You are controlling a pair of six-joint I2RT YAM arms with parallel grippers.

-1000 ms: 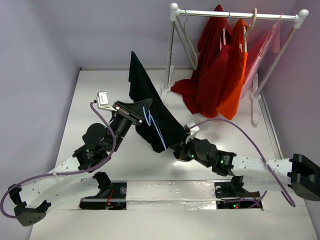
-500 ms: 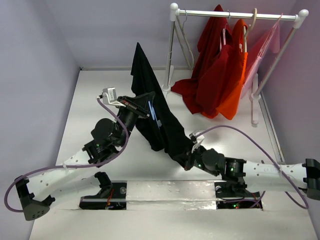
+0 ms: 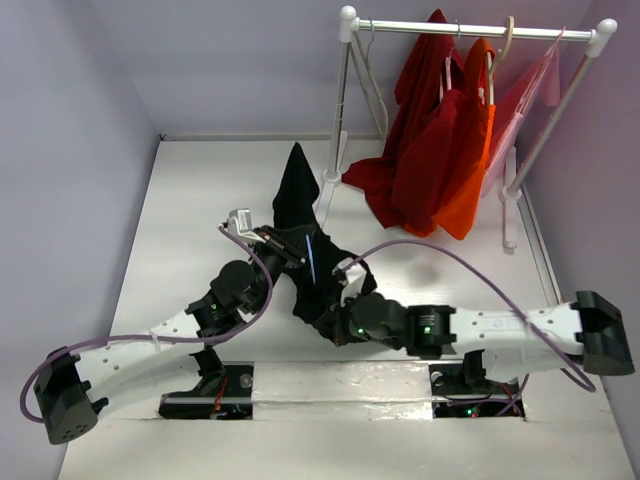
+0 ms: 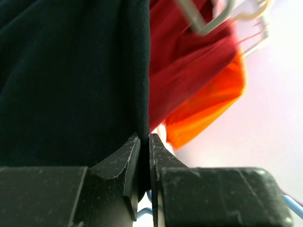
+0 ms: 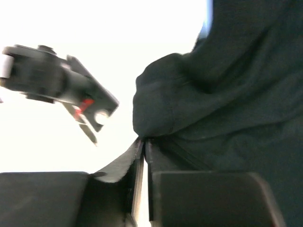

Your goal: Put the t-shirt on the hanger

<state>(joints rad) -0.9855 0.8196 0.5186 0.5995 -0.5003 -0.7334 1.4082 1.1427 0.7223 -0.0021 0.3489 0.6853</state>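
Note:
The black t-shirt (image 3: 297,195) hangs in a bunched peak over the middle of the table, its lower folds gathered between the two arms. A short stretch of the light-blue hanger (image 3: 312,252) shows against the cloth. My left gripper (image 3: 293,250) is shut on a fold of the t-shirt (image 4: 71,80), and blue hanger wire (image 4: 144,209) shows low between its fingers. My right gripper (image 3: 335,318) is just right of and below it. Its jaws (image 5: 143,140) stand a thin slit apart with the t-shirt's hem (image 5: 156,118) pinched at the tips.
A white garment rack (image 3: 470,28) stands at the back right with red garments (image 3: 430,150), an orange one (image 3: 475,190) and a pink one (image 3: 530,95), plus a bare hanger (image 3: 372,80). The left arm's base (image 5: 61,80) shows in the right wrist view.
The t-shirt's peak has dropped and bunched up. The left gripper has moved right and toward the near edge, and the right gripper has swung left, so both now sit close together under the cloth.

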